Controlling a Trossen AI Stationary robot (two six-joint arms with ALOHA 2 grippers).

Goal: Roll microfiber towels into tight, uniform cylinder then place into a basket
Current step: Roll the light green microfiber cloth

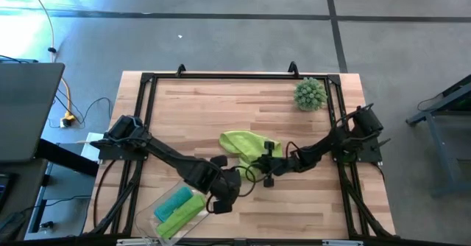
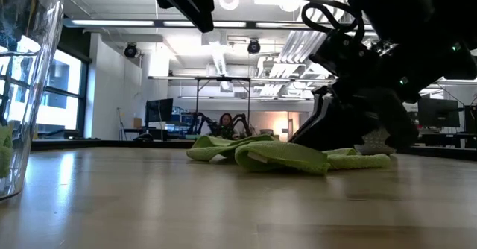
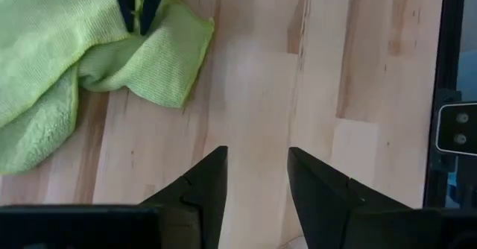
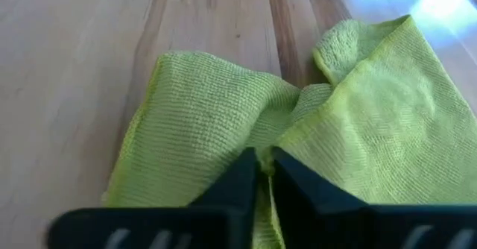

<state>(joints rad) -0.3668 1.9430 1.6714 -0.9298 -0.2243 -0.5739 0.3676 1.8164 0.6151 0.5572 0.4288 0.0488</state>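
A lime green microfiber towel (image 1: 241,142) lies crumpled on the wooden table near its middle; it also shows in the low view (image 2: 283,156). My right gripper (image 1: 266,155) is shut on the towel's near right part. My left gripper (image 3: 257,176) is open and empty over bare wood just to the near side of the towel (image 3: 67,62). The clear basket (image 1: 151,218) stands at the near left edge and holds a teal towel (image 1: 174,199) and a lime green towel (image 1: 181,214). My right gripper pinches a gathered pucker of the lime towel (image 4: 292,127) between its two shut fingers (image 3: 140,4), near the towel's near right edge. The fingers come from above, slanting in from the table's right. The towel lies slack on the table around the pinch.
A spiky grey-green ball (image 1: 310,94) sits at the far right of the table. A black frame (image 1: 221,75) runs round the table's edges. The basket's clear wall (image 2: 16,92) fills the left of the low view. Bare wood lies between basket and towel.
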